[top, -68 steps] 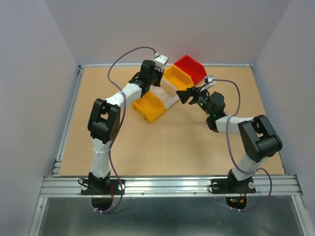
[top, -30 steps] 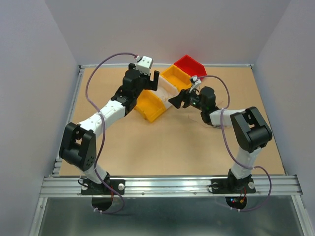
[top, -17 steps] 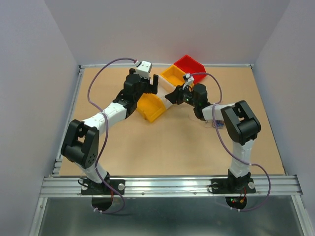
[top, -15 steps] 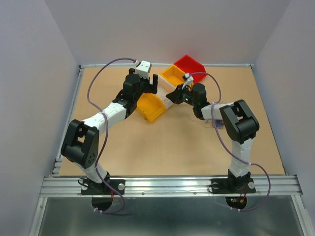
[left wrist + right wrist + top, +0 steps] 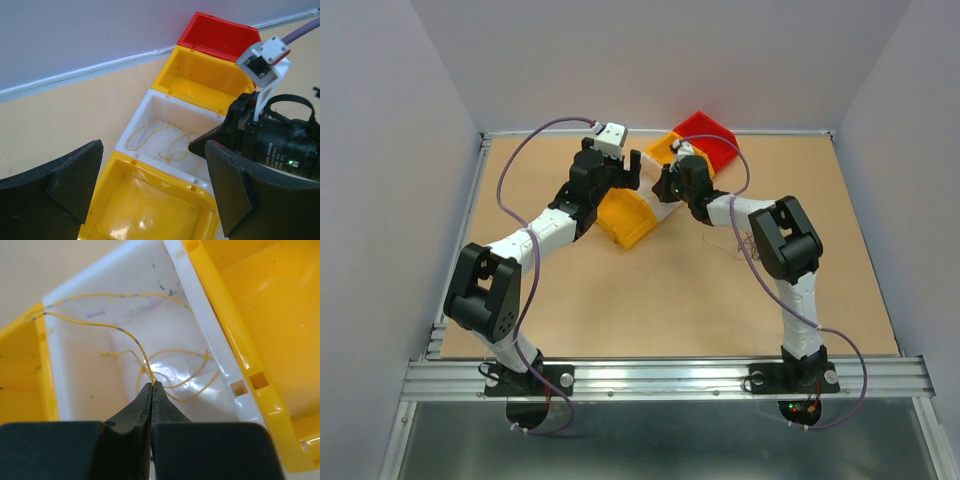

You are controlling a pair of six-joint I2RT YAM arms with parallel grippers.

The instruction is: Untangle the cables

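R gripper [image 5: 151, 386] is clenched, its tips pinching one strand of the yellow cable [image 5: 125, 333] low inside the white bin [image 5: 196, 296]. From the pinch, the strand arcs up and across to the bin's far-left corner in the R wrist view. More loops of the cable lie on the bin floor just past the tips.

L gripper [image 5: 153, 146] is spread wide, grasping nothing. It hangs over the near yellow bin [image 5: 150, 215], facing the white bin and the R gripper's nose.

The bins touch in a diagonal row on the tan table [image 5: 670, 300]: near yellow, white, far yellow bin [image 5: 200, 82], then red bin [image 5: 220, 37].
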